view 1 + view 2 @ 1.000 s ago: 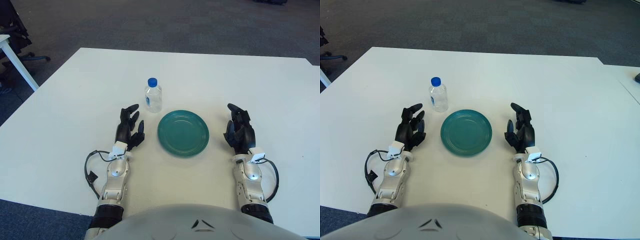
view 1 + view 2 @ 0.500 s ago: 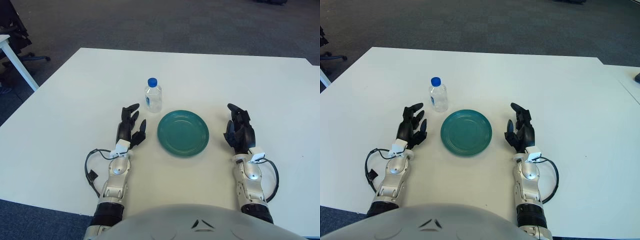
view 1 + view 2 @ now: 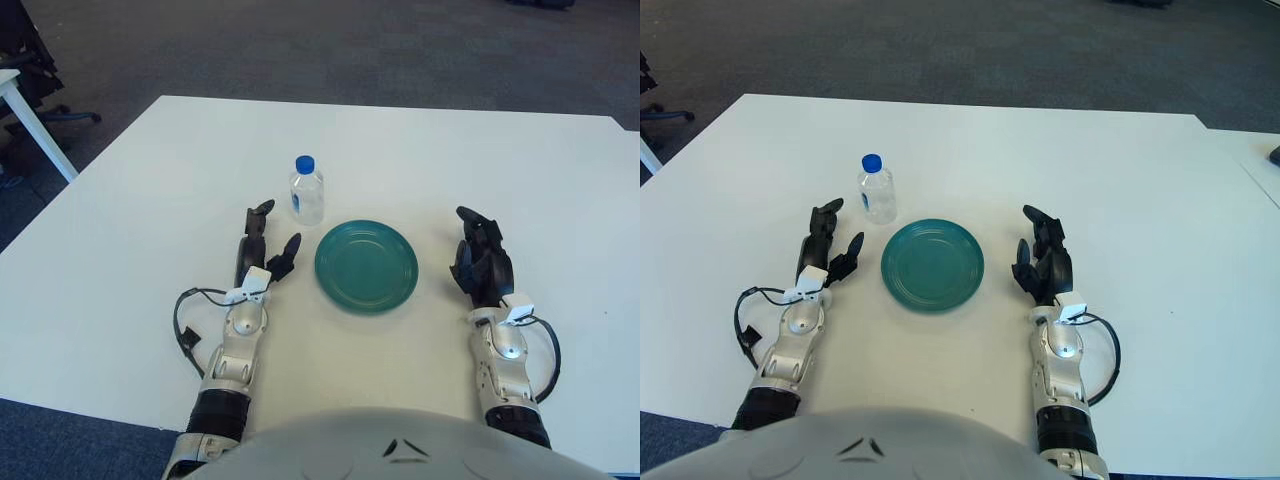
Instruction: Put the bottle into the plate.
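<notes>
Dark grey carpet surrounds a smooth white table. On it stands a small clear plastic bottle with a blue cap, upright, just beyond the rim of a round, glossy teal plate and apart from it. Since a moment ago, the left hand has turned edge-on near the bottle, its black fingers spread and holding nothing. The right hand shows right of the plate, unchanged, fingers loosely relaxed.
</notes>
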`<state>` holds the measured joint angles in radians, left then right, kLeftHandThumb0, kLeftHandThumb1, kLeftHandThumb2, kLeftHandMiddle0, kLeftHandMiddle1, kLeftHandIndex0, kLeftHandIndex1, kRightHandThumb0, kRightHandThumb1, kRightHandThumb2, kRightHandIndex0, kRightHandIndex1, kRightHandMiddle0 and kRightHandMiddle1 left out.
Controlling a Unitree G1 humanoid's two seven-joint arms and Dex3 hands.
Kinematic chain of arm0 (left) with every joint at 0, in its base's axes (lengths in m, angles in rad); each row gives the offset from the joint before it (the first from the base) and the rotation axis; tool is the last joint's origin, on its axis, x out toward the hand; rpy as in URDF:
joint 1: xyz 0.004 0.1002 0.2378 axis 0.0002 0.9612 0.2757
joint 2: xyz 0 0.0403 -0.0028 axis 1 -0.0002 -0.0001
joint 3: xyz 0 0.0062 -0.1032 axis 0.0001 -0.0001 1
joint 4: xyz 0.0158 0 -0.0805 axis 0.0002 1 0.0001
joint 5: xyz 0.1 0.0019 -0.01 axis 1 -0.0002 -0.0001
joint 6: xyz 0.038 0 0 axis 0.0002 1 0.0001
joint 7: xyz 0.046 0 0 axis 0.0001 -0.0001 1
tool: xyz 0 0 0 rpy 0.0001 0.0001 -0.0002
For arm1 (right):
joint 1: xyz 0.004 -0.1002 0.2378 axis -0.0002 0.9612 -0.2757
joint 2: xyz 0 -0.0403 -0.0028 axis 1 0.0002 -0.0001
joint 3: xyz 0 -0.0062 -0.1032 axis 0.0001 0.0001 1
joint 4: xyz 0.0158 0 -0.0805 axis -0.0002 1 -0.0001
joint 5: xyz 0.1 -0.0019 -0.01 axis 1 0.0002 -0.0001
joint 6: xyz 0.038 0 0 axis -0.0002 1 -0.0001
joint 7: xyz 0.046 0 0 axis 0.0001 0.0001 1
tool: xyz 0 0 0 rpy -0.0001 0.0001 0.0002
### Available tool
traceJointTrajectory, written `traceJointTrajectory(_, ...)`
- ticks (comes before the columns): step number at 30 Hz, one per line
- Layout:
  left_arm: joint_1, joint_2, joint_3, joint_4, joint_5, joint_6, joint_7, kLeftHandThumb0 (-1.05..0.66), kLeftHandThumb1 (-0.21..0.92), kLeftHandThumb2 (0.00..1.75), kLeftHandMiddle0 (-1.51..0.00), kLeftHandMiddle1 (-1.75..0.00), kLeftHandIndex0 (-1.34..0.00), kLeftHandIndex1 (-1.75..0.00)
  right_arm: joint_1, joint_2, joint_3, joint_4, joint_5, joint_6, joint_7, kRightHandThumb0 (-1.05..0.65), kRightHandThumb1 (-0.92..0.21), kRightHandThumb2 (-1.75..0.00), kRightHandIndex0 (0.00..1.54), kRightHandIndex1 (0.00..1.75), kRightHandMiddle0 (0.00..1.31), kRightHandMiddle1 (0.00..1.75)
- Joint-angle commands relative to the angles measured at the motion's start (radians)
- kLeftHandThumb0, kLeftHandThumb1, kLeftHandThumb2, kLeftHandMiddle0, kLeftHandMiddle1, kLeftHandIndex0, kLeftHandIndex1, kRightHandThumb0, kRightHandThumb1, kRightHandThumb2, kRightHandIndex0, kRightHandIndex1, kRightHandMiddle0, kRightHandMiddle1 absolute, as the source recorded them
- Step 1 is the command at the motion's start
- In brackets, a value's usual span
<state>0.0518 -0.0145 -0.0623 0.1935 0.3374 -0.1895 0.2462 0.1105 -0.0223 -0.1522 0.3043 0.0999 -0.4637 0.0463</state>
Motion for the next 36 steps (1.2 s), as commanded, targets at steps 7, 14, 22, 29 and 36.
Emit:
traceJointTrajectory(7,-0.088,0.038,-0.048,0.072,0.055,0.109,-0.028,-1.05,0.92,0.53,-0.03,0.0,0.0,-0.08,0.036,-0.004,-0.022,0.112,0.009,-0.012,0.011,-0.66,-0.92,-0.74,0.43,0.11,0.0,0.83)
traceJointTrajectory(14,-0.151,0.052,-0.073,0.111,0.068,0.156,-0.042,-1.05,0.92,0.48,0.0,0.0,0.0,-0.01,0.023,-0.005,-0.03,0.157,0.018,-0.047,0.026,-0.65,-0.92,-0.74,0.43,0.11,0.0,0.83)
traceJointTrajectory(22,-0.213,0.049,-0.087,0.154,0.091,0.238,-0.017,-1.05,0.92,0.35,0.0,0.0,0.0,0.0,0.014,-0.01,-0.029,0.186,0.016,-0.089,0.048,-0.67,-0.92,-0.77,0.42,0.1,0.0,0.84)
traceJointTrajectory(29,-0.256,0.043,-0.091,0.177,0.092,0.293,0.0,-1.05,0.92,0.28,0.0,0.0,0.0,0.0,0.011,-0.006,-0.03,0.164,0.016,-0.055,0.037,-0.66,-0.92,-0.75,0.42,0.1,0.0,0.84)
traceJointTrajectory(36,-0.303,0.033,-0.086,0.217,0.08,0.319,0.014,-1.05,0.92,0.26,0.0,0.0,0.0,0.0,-0.002,-0.013,-0.032,0.211,0.021,-0.116,0.066,-0.67,-0.92,-0.75,0.42,0.09,0.0,0.85)
